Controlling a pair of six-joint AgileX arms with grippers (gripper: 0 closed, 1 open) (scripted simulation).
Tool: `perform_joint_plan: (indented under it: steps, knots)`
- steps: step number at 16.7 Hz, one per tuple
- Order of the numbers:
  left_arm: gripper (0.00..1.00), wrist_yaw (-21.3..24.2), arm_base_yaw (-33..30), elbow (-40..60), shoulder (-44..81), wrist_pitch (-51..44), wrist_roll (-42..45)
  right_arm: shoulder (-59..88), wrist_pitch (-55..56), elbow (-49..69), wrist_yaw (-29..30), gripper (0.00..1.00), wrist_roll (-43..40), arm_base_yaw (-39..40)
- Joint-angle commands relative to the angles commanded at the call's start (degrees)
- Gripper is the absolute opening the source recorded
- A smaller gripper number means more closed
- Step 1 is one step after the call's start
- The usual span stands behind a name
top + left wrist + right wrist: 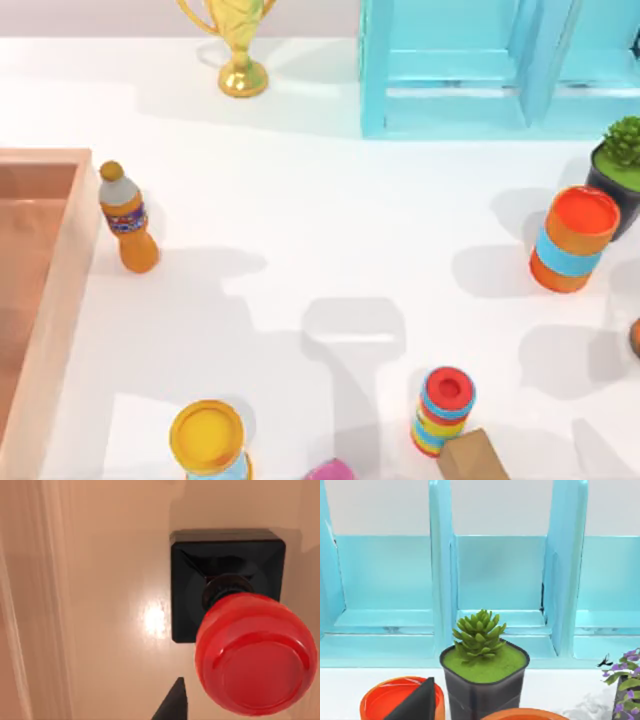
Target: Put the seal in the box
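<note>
In the left wrist view the seal (pixel 235 625) sits upright on a peach-orange floor, its black square base flat on the surface and its glossy red knob rising toward the camera; the pale orange wall running beside it matches the box (pixel 62 262), so the seal appears to rest inside the box, near one wall. The left arm looks straight down on the seal from above, and 1 dark fingertip (pixel 172 705) of the left claw pokes into that view just beside the knob without touching it; whether the left claw is spread or pressed together I cannot tell. In the top view the box lies at the table's (pixel 320 220) left edge, with an orange soda bottle (pixel 127 216) standing just beside its right wall. A gold trophy (pixel 238 45) stands at the back, and a light blue crate (pixel 480 70) sits to its right. At the table's right side are a potted succulent (pixel 482 667) and an orange can with a blue band (pixel 575 240); along the front are a yellow-lidded can (pixel 208 438) and a striped red-topped cylinder (pixel 443 410). The right wrist view faces the crate level across the table, with 1 dark fingertip (pixel 417 702) of the right claw before the orange can; its state I cannot tell
</note>
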Motion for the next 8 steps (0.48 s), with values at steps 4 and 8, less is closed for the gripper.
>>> perform_joint_plan:
  steps: [4, 8]
  knots:
    - [1.00, 0.00, 0.00, 0.00, 0.00, 0.00, 0.00, 0.00, 0.00, 0.00, 0.00, 1.00, 0.00, 0.00]
    - [1.00, 0.00, 0.00, 0.00, 0.00, 0.00, 0.00, 0.00, 0.00, 0.00, 0.00, 1.00, 0.00, 0.00]
